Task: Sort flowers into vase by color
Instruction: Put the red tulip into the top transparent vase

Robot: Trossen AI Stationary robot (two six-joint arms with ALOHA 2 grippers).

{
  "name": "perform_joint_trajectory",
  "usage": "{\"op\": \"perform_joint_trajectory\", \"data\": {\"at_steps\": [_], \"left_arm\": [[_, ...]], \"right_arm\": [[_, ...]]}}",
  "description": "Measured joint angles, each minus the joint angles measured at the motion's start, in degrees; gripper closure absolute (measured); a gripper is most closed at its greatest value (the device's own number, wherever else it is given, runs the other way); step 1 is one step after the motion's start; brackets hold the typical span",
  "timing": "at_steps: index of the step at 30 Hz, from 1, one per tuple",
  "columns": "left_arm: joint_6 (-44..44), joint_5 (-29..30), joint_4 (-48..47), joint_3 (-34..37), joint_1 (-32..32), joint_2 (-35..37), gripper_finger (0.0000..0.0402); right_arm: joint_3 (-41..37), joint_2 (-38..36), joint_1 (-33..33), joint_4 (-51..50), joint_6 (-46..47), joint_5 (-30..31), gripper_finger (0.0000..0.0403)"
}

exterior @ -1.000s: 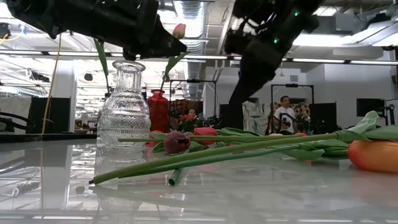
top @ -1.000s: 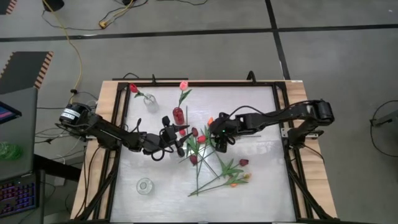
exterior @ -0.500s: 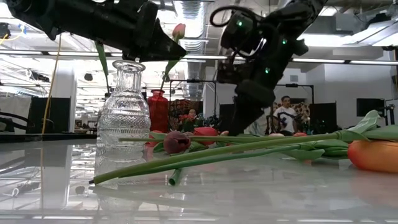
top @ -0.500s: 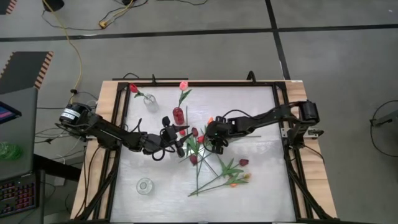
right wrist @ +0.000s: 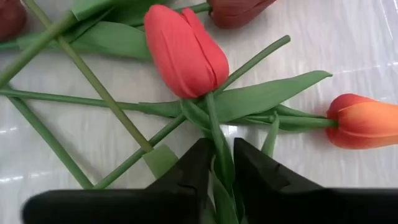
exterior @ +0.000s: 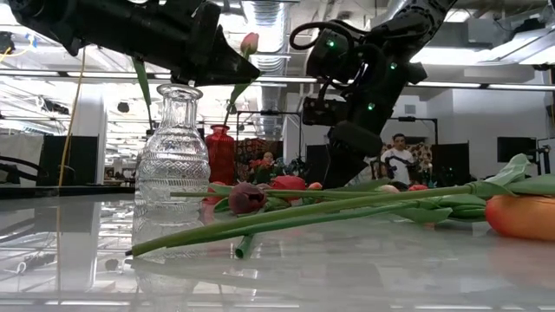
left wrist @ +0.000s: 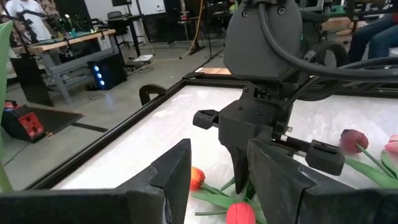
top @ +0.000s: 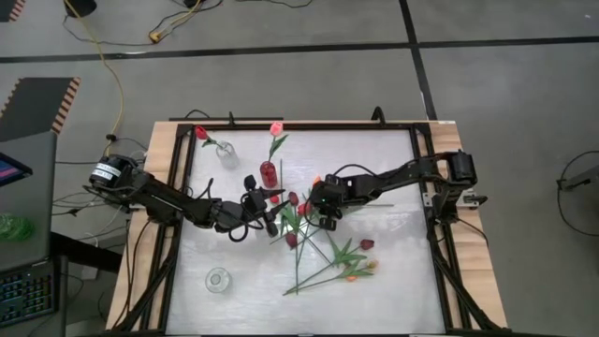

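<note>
Jaws of the right gripper (right wrist: 217, 171) pinch narrowly around the red tulip's (right wrist: 185, 51) stem.

No writing, label, brand, number or sign can be read in any of the views. The round black-and-white device (top: 106, 174) at the nine o'clock edge of the pale tabletop (top: 393, 281) may carry a printed band, but from the high view it is too small to make out. The glowing screen (top: 11, 169) further out toward nine o'clock shows only patches of colour, no legible characters.
</note>
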State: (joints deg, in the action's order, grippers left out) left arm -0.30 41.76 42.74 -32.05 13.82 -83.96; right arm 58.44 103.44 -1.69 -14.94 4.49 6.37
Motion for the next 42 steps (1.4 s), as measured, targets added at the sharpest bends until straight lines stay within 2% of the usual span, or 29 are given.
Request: {"op": "perform_joint_trajectory", "data": {"at_steps": [6, 13, 23, 27, 35, 42], "left_arm": [[0.01, 0.01, 0.00, 0.00, 0.00, 0.00, 0.0255], [0.02, 0.01, 0.00, 0.00, 0.00, 0.00, 0.0255], [0.22, 0.12, 1.48, 0.02, 0.00, -0.02, 0.0255], [0.46, 0.06, 2.84, 0.00, -0.01, -0.02, 0.0255], [4.12, -1.19, 9.88, 0.00, -0.15, -0.02, 0.0255], [2.53, -7.23, 12.37, 0.00, -1.99, 0.00, 0.0255]], "right_arm": [[0.00, -0.02, 0.02, -0.03, -0.01, 0.00, 0.0352], [0.00, -1.26, 0.04, -0.41, 0.00, 0.00, 0.0368], [-0.05, -11.96, 0.04, -3.42, 0.07, 0.06, 0.0365], [-0.05, -17.61, 0.04, -3.10, 0.00, 2.39, 0.0364], [-0.05, -26.47, -0.35, 5.45, 0.00, 7.07, 0.0364], [-0.05, -27.32, -0.72, 19.71, -4.58, 7.23, 0.0363]]}}
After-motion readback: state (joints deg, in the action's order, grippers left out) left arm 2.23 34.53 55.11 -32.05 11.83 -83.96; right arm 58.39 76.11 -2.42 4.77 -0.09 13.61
